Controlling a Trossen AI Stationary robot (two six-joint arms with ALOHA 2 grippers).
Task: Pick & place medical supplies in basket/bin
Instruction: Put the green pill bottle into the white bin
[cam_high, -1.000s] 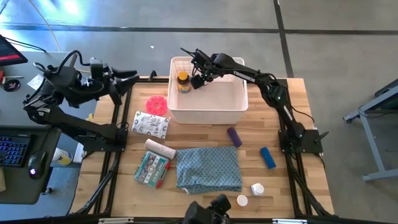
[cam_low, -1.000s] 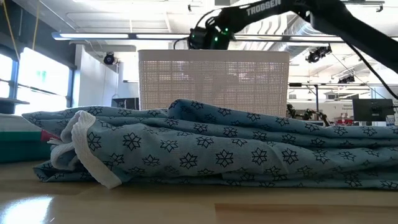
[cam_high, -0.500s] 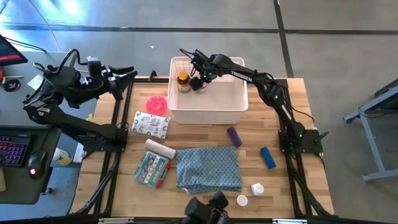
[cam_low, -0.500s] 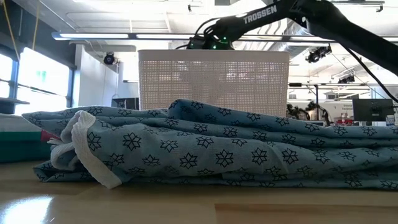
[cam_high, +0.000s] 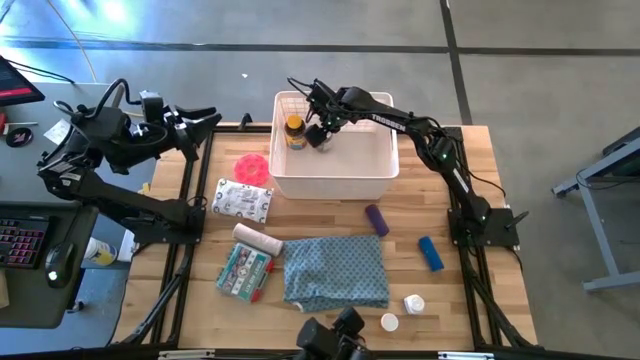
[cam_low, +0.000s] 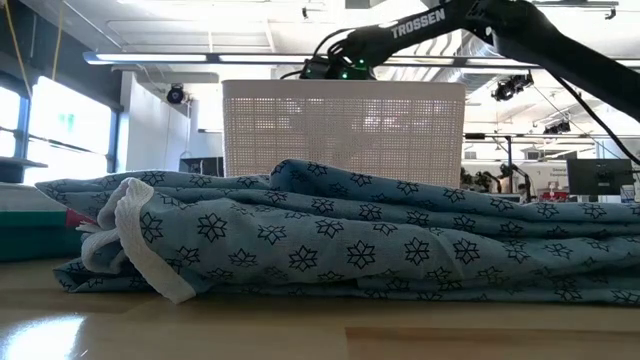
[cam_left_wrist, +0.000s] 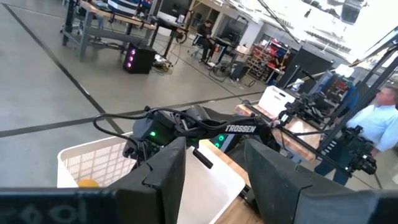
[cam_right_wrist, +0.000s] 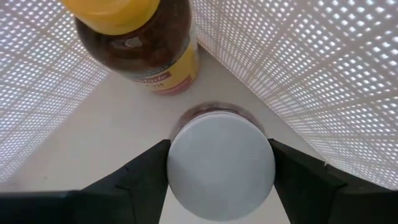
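The white latticed basket (cam_high: 335, 185) stands at the table's far middle. In its far left corner stands an amber bottle with a yellow cap (cam_high: 294, 131) (cam_right_wrist: 140, 43). My right gripper (cam_high: 320, 135) (cam_right_wrist: 221, 165) reaches down into the basket next to it, its fingers on either side of a white-capped bottle (cam_right_wrist: 221, 158). My left gripper (cam_high: 205, 118) (cam_left_wrist: 214, 180) is raised beyond the table's left edge, pointing level, open with nothing between its fingers. In the low view the cloth (cam_low: 330, 240) hides the basket's lower part (cam_low: 345, 130). My right gripper has the bottle's round white cap (cam_right_wrist: 180, 155) between its two fingers, one on each side with no gap showing. The fingers slant steeply down from above. The bottle is upright beside the amber bottle. The cap hides its base.
On the table nearer than the basket lie a pink disc (cam_high: 252, 164), a printed packet (cam_high: 243, 200), a bandage roll (cam_high: 258, 238), a green packet (cam_high: 243, 272), the blue-grey cloth (cam_high: 335, 272), a purple tube (cam_high: 376, 219), a blue tube (cam_high: 430, 253) and two small white bottles (cam_high: 414, 303).
My right gripper has sunk a little deeper into the basket toward the amber bottle and has rolled slightly. It is still moving slowly.
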